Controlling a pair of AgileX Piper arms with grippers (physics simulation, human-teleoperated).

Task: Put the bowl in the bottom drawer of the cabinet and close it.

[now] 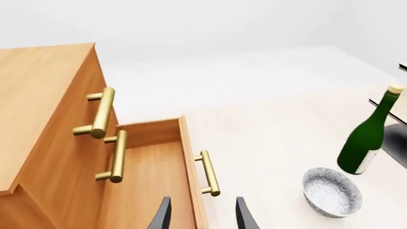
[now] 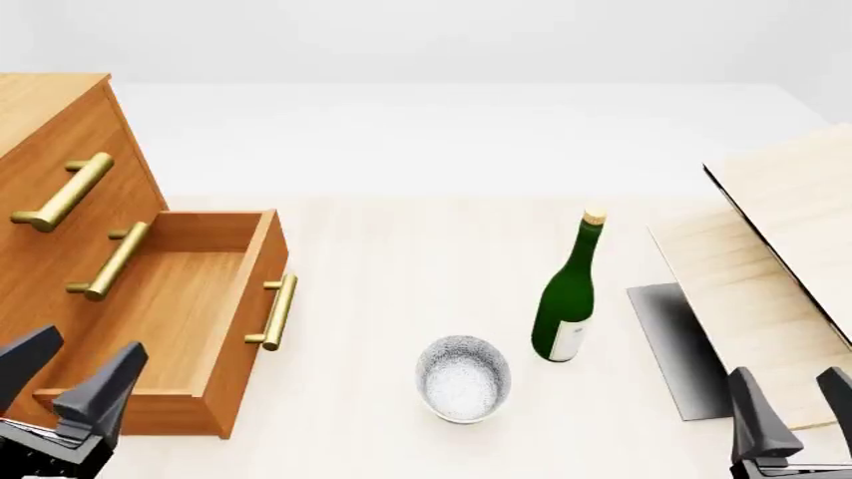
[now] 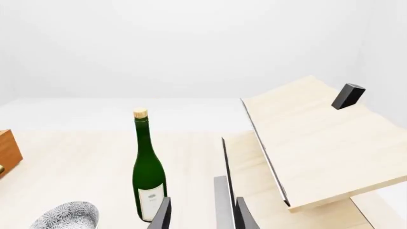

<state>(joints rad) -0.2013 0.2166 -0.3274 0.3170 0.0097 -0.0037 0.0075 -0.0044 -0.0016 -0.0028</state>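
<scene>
Both claws, left (image 2: pixel 74 384) and right (image 2: pixel 796 404), are hanging open and empty; the bowl (image 2: pixel 462 377) is sitting on the desk (image 2: pixel 399 269) a short distance from the green bottle (image 2: pixel 568 294), clear of it, while the bottom drawer (image 2: pixel 174 319) is gaping.

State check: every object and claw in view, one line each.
bottom drawer: pulled open, nothing inside
two upper drawers: shut
bowl: upright on table, outside the drawer, not held
green bottle: standing upright, corked
left claw: open, holding nothing
right claw: open, holding nothing
</scene>
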